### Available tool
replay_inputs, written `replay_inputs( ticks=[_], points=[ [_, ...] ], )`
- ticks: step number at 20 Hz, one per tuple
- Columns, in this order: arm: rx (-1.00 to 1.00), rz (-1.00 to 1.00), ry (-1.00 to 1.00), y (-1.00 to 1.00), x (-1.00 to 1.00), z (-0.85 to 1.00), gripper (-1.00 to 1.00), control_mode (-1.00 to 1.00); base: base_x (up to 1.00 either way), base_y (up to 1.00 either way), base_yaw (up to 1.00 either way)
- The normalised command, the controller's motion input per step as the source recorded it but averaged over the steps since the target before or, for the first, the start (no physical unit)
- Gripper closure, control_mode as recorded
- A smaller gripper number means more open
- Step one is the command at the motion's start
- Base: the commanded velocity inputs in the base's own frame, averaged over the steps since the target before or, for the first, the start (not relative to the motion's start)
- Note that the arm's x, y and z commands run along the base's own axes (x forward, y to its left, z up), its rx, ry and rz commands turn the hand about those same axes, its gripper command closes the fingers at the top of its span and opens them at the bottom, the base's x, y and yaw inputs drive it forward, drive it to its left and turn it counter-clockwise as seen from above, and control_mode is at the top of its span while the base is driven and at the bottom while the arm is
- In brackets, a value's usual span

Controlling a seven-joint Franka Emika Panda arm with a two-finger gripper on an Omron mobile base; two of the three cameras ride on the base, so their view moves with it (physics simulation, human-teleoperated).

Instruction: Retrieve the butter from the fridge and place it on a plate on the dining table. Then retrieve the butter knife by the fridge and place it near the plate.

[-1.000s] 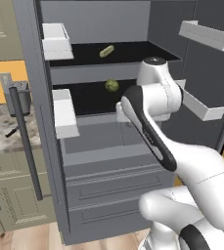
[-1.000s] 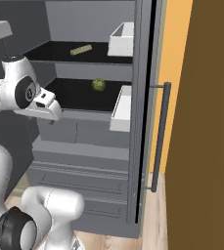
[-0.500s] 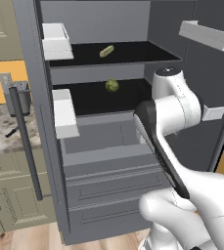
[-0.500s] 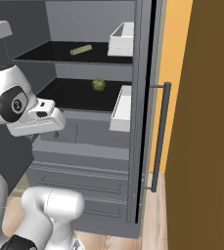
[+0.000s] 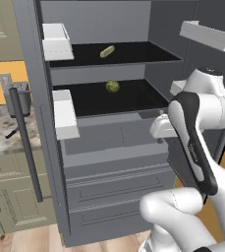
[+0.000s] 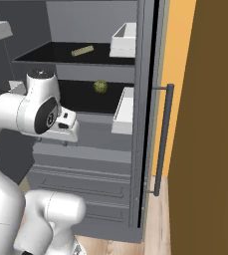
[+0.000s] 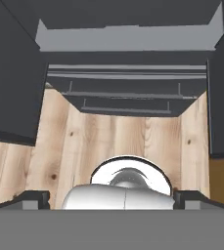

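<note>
Swinging away from the shelf mouth and settling lower: the gripper is now sitting out in front of the fridge, level with the ledge under the lower shelf, where a second ago the hand was nearer the shelf opening, further toward 9 o'clock in the left base view. Pointing straight down now, with the fingers spread as wide as they go and pinching nothing.

Looking along the gripper at the wooden floor, with the drawers lying toward 12 o'clock in the hand view. Hanging just in front of the drawer fronts in the right base view, gripper facing the floor rather than the shelves.

Sitting unmoved further in: the round green ball on the lower shelf, at about 11 o'clock from the hand in the left base view.

Lying untouched furthest back: the butter on the upper shelf, slightly skewed, well apart from the hand and higher toward 11 o'clock; same spot in the right base view, butter toward 12 o'clock from the hand.

Judging from this: repositioning, not yet reaching. Still needing to lift and tilt the hand forward to the upper shelf before closing on the stick; plate and knife steps not yet begun.
</note>
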Motion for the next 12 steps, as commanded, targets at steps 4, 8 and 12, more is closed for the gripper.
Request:
replay_inputs(
  ticks=[4,8,12],
  points=[
    [-0.06,-0.08,0.06,-0.07,0.00,-0.03,-1.00,-1.00,0.00,0.00,0.00],
    [-0.08,-0.02,0.00,0.12,0.00,0.00,-1.00,-1.00,0.00,0.00,0.00],
    [-0.01,0.00,0.00,0.09,0.00,0.00,-1.00,-1.00,0.00,0.00,0.00]
  ],
)
